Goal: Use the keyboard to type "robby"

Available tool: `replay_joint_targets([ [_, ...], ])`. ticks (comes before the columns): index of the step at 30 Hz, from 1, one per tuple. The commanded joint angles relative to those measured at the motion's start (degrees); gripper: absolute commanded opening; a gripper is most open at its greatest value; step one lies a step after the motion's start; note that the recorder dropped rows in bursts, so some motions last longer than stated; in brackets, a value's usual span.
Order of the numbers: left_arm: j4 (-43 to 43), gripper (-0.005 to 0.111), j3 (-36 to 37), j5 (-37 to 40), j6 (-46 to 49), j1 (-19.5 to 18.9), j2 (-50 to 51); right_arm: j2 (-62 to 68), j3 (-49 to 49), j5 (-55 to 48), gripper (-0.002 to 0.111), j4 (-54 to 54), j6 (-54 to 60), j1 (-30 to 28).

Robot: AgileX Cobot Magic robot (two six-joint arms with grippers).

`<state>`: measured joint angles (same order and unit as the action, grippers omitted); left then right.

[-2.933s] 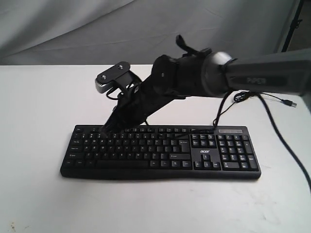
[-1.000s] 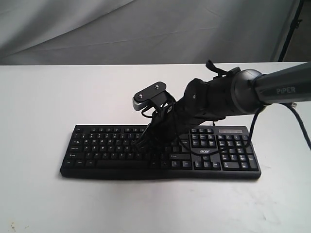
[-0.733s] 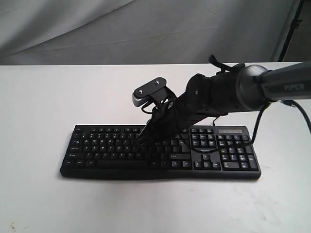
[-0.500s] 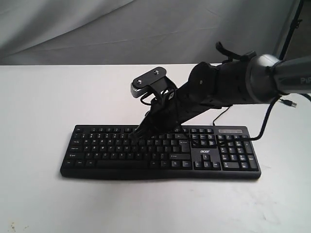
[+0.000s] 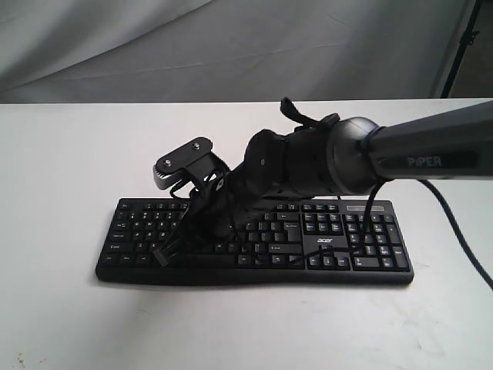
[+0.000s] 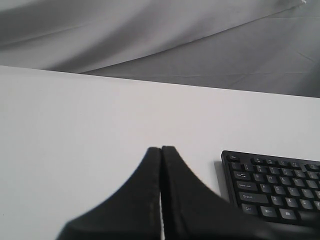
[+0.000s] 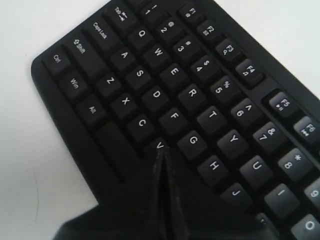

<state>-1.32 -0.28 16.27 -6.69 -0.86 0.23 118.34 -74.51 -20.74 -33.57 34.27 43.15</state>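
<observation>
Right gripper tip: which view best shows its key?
Right wrist view: the shut right gripper ends at the V key, legends readable. Exterior view: it is low over the keyboard, legends too small. Left wrist view: only a keyboard corner.

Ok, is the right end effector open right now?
No, the right end effector is shut to a single narrow tip beside the V key on the keyboard.
</observation>
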Motion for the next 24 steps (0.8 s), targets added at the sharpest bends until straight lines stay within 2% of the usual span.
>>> replay_joint_targets([
  [1, 0.54, 0.0, 0.28, -0.14, -0.26, 0.2, -0.23, 0.33, -0.28, 1.45, 0.0, -0.48, -0.19, 0.26],
  [24, 0.54, 0.0, 0.28, -0.14, -0.26, 0.2, -0.23, 1.92, -0.28, 2.07, 0.0, 2.03, 0.17, 0.26],
])
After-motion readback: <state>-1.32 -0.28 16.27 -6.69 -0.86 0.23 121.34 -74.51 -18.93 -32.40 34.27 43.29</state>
